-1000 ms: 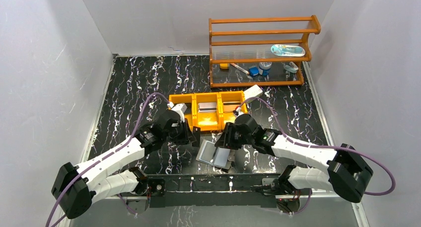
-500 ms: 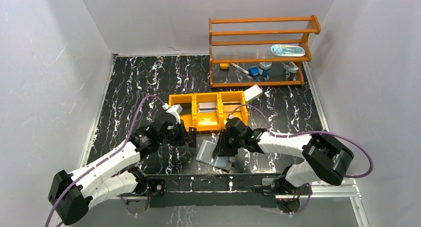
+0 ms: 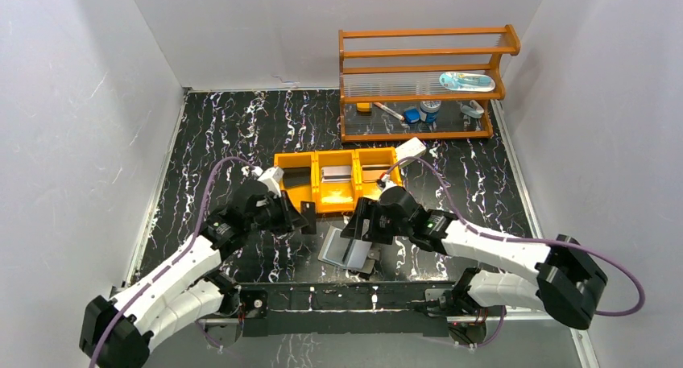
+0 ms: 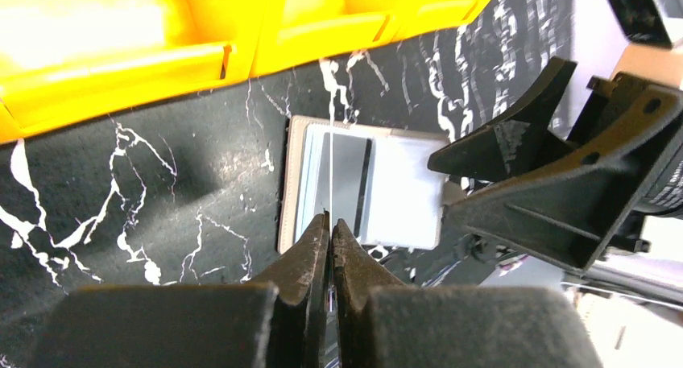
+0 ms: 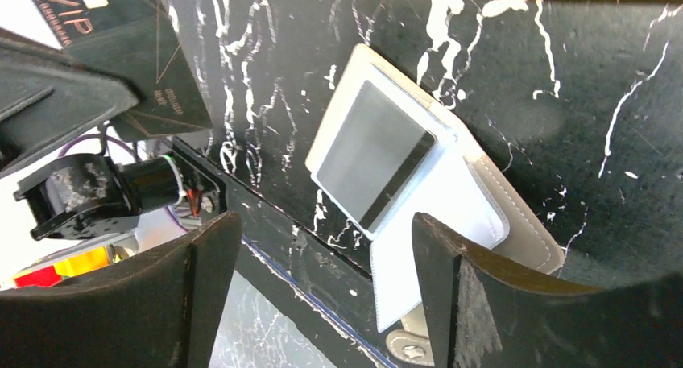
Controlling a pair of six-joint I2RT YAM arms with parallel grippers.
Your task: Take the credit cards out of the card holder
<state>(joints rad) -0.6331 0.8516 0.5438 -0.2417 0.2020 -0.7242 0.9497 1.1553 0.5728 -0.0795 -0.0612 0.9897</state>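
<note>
The grey card holder (image 3: 346, 251) lies open on the black marbled table near the front edge, pale inner faces up. A silvery credit card (image 5: 374, 155) with a black stripe sits in its pocket, also in the left wrist view (image 4: 348, 179). My right gripper (image 3: 359, 231) hangs just above the holder, open (image 5: 322, 231), with nothing between its fingers. My left gripper (image 3: 308, 220) is left of the holder, shut (image 4: 330, 223) on a thin dark card (image 5: 137, 62) printed VIP, seen edge-on (image 4: 331, 163) from its own camera.
An orange three-compartment tray (image 3: 316, 199) stands just behind both grippers, with a dark, a silvery and a brownish card in it. A white box (image 3: 411, 150) leans at its right end. A wooden shelf (image 3: 423, 86) with small items fills the back right.
The right gripper's jaws have opened wide and it hangs above the card holder. The left arm has drawn slightly left and back, jaws still shut on the dark card.
</note>
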